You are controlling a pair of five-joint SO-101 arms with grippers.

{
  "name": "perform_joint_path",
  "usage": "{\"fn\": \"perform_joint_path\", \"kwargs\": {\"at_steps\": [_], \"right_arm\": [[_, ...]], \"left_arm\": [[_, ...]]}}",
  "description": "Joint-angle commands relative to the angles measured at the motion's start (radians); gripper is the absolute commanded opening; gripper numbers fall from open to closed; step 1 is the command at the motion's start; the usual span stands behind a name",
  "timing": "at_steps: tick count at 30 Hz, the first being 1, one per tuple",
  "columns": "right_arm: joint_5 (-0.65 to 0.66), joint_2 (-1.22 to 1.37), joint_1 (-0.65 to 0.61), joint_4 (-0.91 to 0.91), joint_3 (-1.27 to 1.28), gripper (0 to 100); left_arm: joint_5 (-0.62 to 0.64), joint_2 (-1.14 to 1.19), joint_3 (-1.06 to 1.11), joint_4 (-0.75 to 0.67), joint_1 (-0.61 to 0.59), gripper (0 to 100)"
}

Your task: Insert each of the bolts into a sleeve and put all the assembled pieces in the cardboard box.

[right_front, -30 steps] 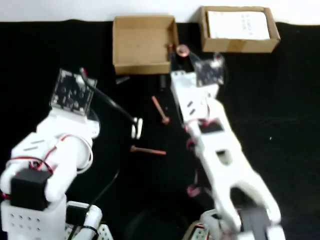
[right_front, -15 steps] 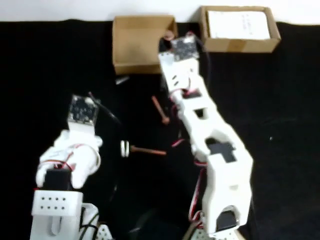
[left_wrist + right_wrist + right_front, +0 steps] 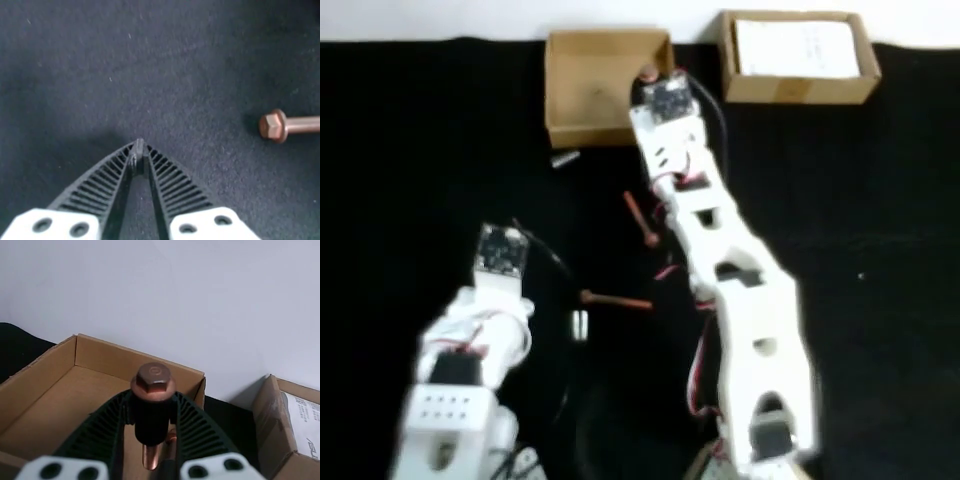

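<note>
Your stock at this moment. Right gripper (image 3: pixel 151 399): fingers clamped on one assembled piece (image 3: pixel 151 417), a black sleeve with a copper bolt through it, hex head on top and shank tip poking out below, held upright. You see that piece hanging over the cardboard box (image 3: pixel 47 412), above the inside floor and close to the right wall; in the high view the right gripper (image 3: pixel 647 76) sits at the right edge of the cardboard box (image 3: pixel 590 95), with its arm stretched up the middle of the table. Left gripper (image 3: pixel 138 151): fingers closed, tips touching, nothing between them, low over the black cloth (image 3: pixel 150 60). Your left gripper (image 3: pixel 578 323) sits just beside the head of one loose bolt (image 3: pixel 616 299), which lies flat on the cloth; the left wrist view gives you its hex head and part of the shank (image 3: pixel 280 125), apart from the fingertips. A second loose bolt (image 3: pixel 639 218) lies on the cloth between that one and the cardboard box, beside the right arm. One small grey piece (image 3: pixel 565 158) lies just in front of the cardboard box; you cannot tell whether it is a sleeve. A second box (image 3: pixel 798 88) with a white sheet inside stands to the right of the cardboard box, against the white wall (image 3: pixel 200 290).
</note>
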Motion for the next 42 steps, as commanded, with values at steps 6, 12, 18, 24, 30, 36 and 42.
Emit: {"fn": "perform_joint_path", "kwargs": {"at_steps": [6,12,18,24,30,36,42], "right_arm": [[0.006,-0.013,0.018,-0.027,-0.085,18.7],[0.006,-0.013,0.018,-0.025,-0.084,20.5],[0.008,-0.022,0.019,-0.028,-0.085,20.5],[0.008,-0.185,0.019,-0.021,-0.001,20.3],[-0.072,-0.521,0.024,0.081,0.325,20.2],[-0.373,-0.782,0.033,0.472,0.467,20.2],[-0.511,-0.708,0.030,0.952,0.203,20.2]], "left_arm": [[-0.003,-0.007,-0.002,-0.015,-0.007,2],[-0.005,-0.005,-0.002,-0.015,-0.007,2],[-0.005,-0.005,-0.002,-0.015,-0.007,2],[-0.002,-0.005,-0.007,-0.015,-0.021,4],[0.114,-0.004,-0.022,-0.014,-0.128,10],[0.121,-0.004,-0.030,-0.012,-0.179,10],[0.121,-0.004,-0.045,0.012,-0.193,10]]}}
